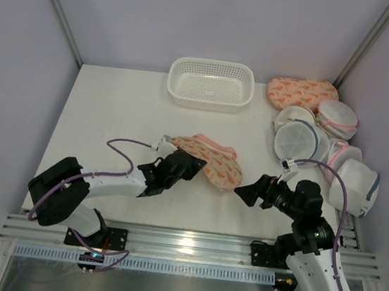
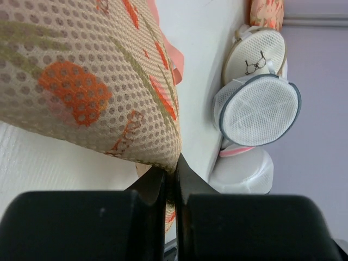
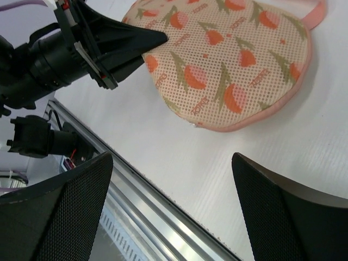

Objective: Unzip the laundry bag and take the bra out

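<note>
Bag [image 1: 215, 164]: long axis left-right; left gripper [image 2: 173, 171] pinches its near-left edge; my right gripper [image 1: 247, 193] spread, just off its right end.

The white counter [image 1: 114, 107] carries the laundry bag [image 1: 217, 164] about in its middle, a cream-peach padded bag with orange-red print and pink edging. At the far edge stands a white plastic basket [image 1: 210, 83] with a lattice wall, well apart from the laundry bag. In the far right corner lies a second printed bag [image 1: 302, 93] of the same kind. Just in front of it is a cluster of round white mesh bags [image 1: 296, 140] with blue or pink trim, touching and leaning on one another along the right edge.
</note>
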You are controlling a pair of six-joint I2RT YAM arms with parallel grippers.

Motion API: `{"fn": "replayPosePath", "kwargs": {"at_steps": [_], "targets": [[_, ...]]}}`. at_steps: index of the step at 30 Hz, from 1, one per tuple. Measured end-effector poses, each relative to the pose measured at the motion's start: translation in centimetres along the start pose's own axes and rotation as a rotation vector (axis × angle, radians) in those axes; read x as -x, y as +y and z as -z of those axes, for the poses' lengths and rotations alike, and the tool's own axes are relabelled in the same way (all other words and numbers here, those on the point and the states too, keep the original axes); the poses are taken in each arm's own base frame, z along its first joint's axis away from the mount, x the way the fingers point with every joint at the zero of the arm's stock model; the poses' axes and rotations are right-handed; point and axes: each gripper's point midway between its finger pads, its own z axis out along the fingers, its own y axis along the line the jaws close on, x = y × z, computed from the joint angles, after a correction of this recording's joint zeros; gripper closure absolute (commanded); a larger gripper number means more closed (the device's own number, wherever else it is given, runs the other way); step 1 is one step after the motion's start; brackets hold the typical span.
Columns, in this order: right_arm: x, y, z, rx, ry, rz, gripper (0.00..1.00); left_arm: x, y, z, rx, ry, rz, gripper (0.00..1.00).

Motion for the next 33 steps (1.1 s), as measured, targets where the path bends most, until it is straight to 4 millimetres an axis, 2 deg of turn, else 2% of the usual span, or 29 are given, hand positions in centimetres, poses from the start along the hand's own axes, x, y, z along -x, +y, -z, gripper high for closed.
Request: {"fn": "replayPosePath", "kwargs": {"at_steps": [3, 9, 15, 19, 26, 31, 33], "targets": [[-1.1, 0.2, -0.6, -0.005, 0.050, 0.021, 0.09, 0.2, 0.5, 0.0, 0.039, -0.010, 0.031, 1.00], [-4.6, 0.2, -3.2, -0.093, 0.222, 0.117, 0.09, 0.0, 1.5, 0.1, 0.086, -0.004, 0.087, 1.00], [-5.7, -0.5, -5.9, -0.204, 0.233, 0.219, 0.10, 0.2, 1.5, 0.6, 0.086, 0.024, 0.151, 1.00], [-6.3, -0.4, -7.2, -0.244, 0.214, 0.266, 0.14, 0.7, 0.1, 1.7, 0.043, 0.032, 0.192, 1.00], [-7.2, 0.9, -9.0, -0.251, 0.175, 0.276, 0.23, 2.0, -1.3, 3.1, -0.007, 0.023, 0.240, 1.00], [-8.2, 2.5, -9.2, -0.251, 0.174, 0.290, 0.24, 2.0, -0.7, 3.1, 0.003, 0.021, 0.248, 1.00], [-8.1, 4.1, -9.0, -0.247, 0.159, 0.293, 0.20, 2.0, -0.1, 3.1, 0.015, 0.019, 0.254, 1.00]]}}
